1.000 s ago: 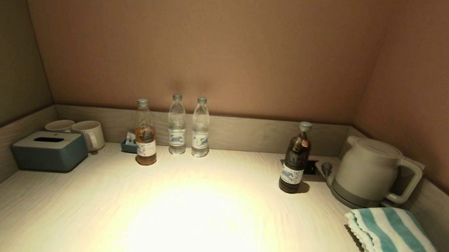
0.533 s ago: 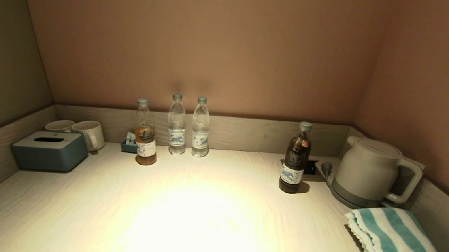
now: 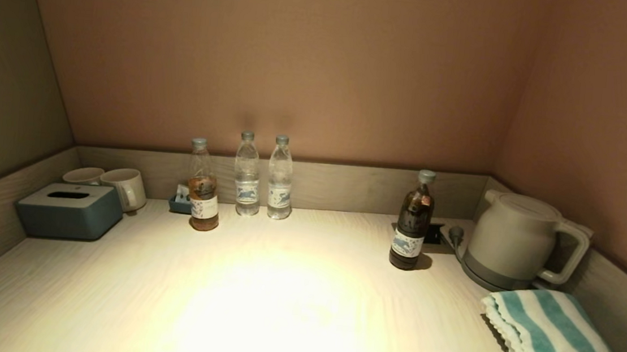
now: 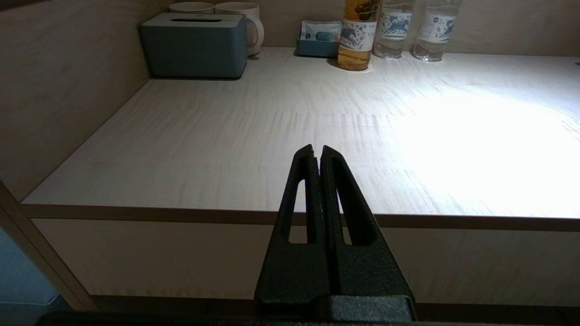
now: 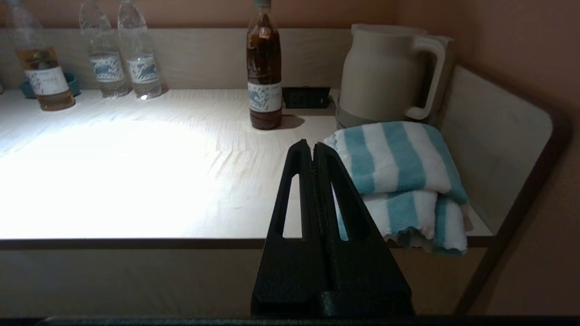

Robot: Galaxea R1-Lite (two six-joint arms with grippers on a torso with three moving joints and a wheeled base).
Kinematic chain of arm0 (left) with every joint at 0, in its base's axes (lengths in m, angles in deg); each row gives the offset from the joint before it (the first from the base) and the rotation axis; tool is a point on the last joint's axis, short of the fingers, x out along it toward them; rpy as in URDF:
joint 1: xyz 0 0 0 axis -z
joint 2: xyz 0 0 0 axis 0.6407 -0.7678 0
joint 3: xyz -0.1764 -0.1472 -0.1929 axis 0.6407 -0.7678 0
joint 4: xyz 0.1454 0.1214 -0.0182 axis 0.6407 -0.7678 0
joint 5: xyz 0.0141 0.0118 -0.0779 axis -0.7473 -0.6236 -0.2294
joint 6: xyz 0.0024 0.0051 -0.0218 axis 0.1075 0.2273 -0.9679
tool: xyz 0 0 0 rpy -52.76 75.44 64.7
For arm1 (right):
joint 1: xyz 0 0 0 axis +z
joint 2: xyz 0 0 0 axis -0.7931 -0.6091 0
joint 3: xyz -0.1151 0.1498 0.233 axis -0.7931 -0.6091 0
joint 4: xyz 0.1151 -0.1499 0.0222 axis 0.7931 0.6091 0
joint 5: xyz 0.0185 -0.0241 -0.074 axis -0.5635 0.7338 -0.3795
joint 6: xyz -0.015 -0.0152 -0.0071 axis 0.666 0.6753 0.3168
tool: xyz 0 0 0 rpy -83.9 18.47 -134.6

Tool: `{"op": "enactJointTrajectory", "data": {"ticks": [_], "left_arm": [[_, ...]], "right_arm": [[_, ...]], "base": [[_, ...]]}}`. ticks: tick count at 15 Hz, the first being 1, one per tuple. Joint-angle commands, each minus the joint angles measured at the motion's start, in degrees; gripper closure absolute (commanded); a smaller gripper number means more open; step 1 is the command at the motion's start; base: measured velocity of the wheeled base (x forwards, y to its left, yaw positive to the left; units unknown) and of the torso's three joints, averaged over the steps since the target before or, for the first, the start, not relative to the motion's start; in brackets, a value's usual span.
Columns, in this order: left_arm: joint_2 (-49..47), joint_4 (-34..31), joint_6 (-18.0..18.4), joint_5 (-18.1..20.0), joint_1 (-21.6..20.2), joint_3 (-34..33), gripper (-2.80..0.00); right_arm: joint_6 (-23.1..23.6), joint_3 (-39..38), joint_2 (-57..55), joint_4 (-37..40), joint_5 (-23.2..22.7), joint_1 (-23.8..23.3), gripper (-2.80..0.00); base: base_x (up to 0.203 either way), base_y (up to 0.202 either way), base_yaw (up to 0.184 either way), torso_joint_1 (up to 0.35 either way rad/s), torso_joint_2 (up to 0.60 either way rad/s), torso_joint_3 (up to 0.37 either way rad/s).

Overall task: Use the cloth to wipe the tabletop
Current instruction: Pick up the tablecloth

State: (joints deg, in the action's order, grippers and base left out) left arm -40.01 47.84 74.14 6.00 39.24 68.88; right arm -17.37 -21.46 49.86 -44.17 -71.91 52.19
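Head view shows the surface (image 3: 279, 309) as a wide pale wood-grain top with a low grey rim along its back and both sides, and a bright pool of light over its middle and front. The cloth (image 3: 552, 338), folded and striped teal and white, lies at the front right corner against the right rim, one scalloped edge hanging over the front lip. Just behind it stands the kettle (image 3: 515, 242), and left of that a dark bottle (image 3: 413, 221). Along the back rim are an amber bottle (image 3: 203, 186) and two clear bottles (image 3: 263, 176); the tissue box (image 3: 69, 210) and two mugs (image 3: 108, 183) fill the back left corner. The broad centre and front of the surface carry nothing.

The left end effector (image 4: 317, 151) hangs off the front edge, before the left half, its fingers pressed together and empty. The right end effector (image 5: 309, 147) hangs off the front edge just beside the cloth, fingers likewise closed on nothing.
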Motion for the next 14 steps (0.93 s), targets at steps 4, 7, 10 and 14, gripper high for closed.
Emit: {"op": "enactJointTrajectory", "data": {"ticks": [4,7,10,14], "left_arm": [[-0.1,0.0,0.0,0.0,0.0,0.0,0.00],[-0.1,0.0,0.0,0.0,0.0,0.0,0.00],[-0.1,0.0,0.0,0.0,0.0,0.0,0.00],[-0.1,0.0,0.0,0.0,0.0,0.0,0.00]], "right_arm": [[-0.9,3.9,-10.3,5.9,-1.4,0.0,0.00],[-3.1,6.4,-23.1,3.6,-1.5,0.0,0.00],[-3.9,8.6,-36.1,0.5,-1.2,-0.1,0.00],[-3.9,12.8,-54.4,-2.9,0.8,-0.5,0.00]], "base": [[0.000,0.000,0.000,0.000,0.00,0.000],[0.000,0.000,0.000,0.000,0.00,0.000],[0.000,0.000,0.000,0.000,0.00,0.000],[0.000,0.000,0.000,0.000,0.00,0.000]]}}
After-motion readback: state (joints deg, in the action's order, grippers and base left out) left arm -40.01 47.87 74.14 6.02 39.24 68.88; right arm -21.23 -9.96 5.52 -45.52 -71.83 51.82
